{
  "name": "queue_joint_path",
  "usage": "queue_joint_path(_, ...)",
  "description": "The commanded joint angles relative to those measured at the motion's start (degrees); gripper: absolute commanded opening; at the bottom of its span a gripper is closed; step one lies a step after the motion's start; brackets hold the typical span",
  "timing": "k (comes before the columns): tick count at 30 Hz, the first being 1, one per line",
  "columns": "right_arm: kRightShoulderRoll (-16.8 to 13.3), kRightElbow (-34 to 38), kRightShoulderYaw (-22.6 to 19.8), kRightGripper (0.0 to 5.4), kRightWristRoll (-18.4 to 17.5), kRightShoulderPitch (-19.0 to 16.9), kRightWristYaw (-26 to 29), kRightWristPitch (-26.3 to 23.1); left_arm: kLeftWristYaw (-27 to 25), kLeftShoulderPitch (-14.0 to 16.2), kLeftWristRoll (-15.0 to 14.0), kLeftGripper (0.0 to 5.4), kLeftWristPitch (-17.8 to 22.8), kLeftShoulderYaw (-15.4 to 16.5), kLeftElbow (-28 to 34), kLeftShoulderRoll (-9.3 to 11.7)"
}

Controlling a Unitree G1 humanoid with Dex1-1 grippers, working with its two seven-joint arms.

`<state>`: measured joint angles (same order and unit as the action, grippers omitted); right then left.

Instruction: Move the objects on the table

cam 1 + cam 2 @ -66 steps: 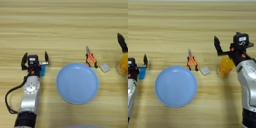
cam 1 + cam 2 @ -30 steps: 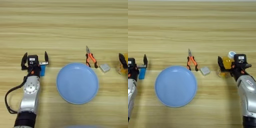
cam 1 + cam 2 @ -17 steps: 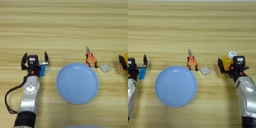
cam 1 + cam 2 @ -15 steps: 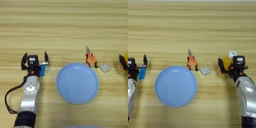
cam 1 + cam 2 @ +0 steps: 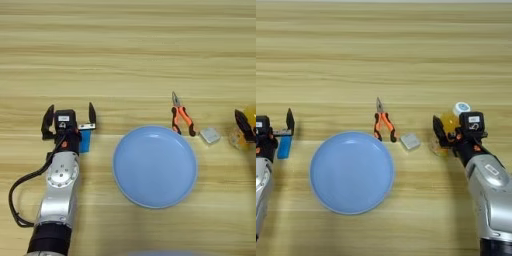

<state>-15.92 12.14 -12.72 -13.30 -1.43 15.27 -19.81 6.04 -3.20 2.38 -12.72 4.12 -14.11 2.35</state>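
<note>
The right gripper has moved down to the bottle, right of the empty plate. Left gripper gapes over the bar.

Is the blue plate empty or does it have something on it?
Empty. The blue plate shows only bare surface; the pliers and the small grey block lie on the table beyond its rim.

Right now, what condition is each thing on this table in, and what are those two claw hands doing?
Left gripper: open, fingers spread over the blue bar.
Blue bar: lying flat on the table, not gripped.
Right gripper: at the bottle; whether it grips is unclear.
Bottle: white cap on, holds orange liquid, partly hidden by the gripper.
Blue plate: flat, empty.
Pliers: lying with handles spread beside the plate.
Small grey block: lying on the table.
</note>
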Motion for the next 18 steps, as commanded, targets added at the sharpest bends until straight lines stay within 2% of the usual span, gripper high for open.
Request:
queue_joint_path(1, 0.6, 7.5, 1.8, 3.53, -1.1, 0.1, -0.6, -2.5, 0.1, -0.5, 0.6, 5.40, 0.0, -0.1, -0.4, 0.3)
queue_joint_path(6, 1.5, 13.4, 4.3, 3.53, -1.3, -0.6, -1.0, -4.9, 0.0, -0.4, 0.6, 5.40, 0.0, -0.1, -0.4, 0.3)
queue_joint_path(12, 2.7, 19.7, 13.6, 3.53, -0.5, -1.7, -0.3, -8.1, 0.1, -0.6, 0.6, 5.40, -0.1, -0.2, -0.7, 0.3)
queue_joint_path(18, 3.0, 20.2, 20.8, 3.53, 1.0, -3.3, 0.6, -8.5, 0.3, -0.8, 0.8, 5.40, -0.1, -0.4, -0.9, 0.2)
